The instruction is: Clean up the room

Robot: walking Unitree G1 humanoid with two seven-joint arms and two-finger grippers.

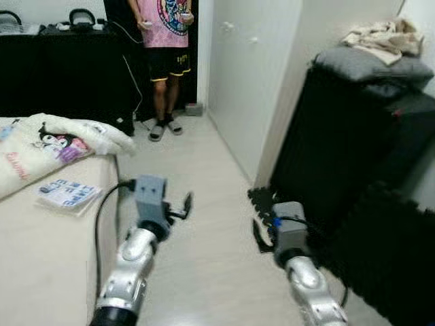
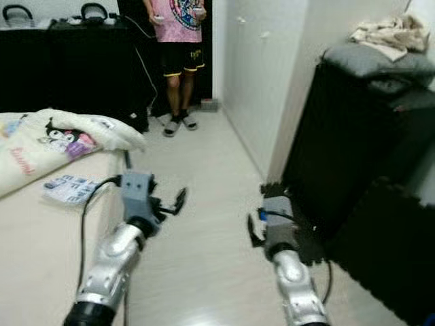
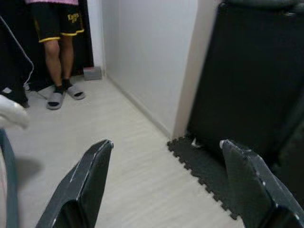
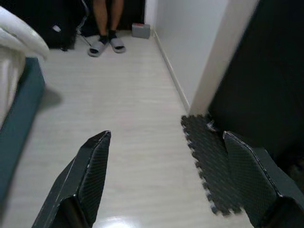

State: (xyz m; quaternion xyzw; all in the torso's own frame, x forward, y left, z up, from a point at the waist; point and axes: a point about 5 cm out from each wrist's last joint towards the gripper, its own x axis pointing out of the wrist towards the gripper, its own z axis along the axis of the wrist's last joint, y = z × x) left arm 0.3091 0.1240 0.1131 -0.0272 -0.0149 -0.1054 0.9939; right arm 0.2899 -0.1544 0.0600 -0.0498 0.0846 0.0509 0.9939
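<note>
Cleanup not yet begun: left gripper and right gripper, jaws apart, hold nothing; booklet remains at the bed edge.

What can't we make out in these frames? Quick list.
- Person in pink shirt: cut off above the chest by the top edge of the eye views.
- White items in the person's hands: too small to identify.
- Printed booklet on the bed: its text is too blurred to read.
- Beige cloth heap on the grey cushion: cannot tell what it is.
- Black cabinet: its front is too dark for detail.
</note>
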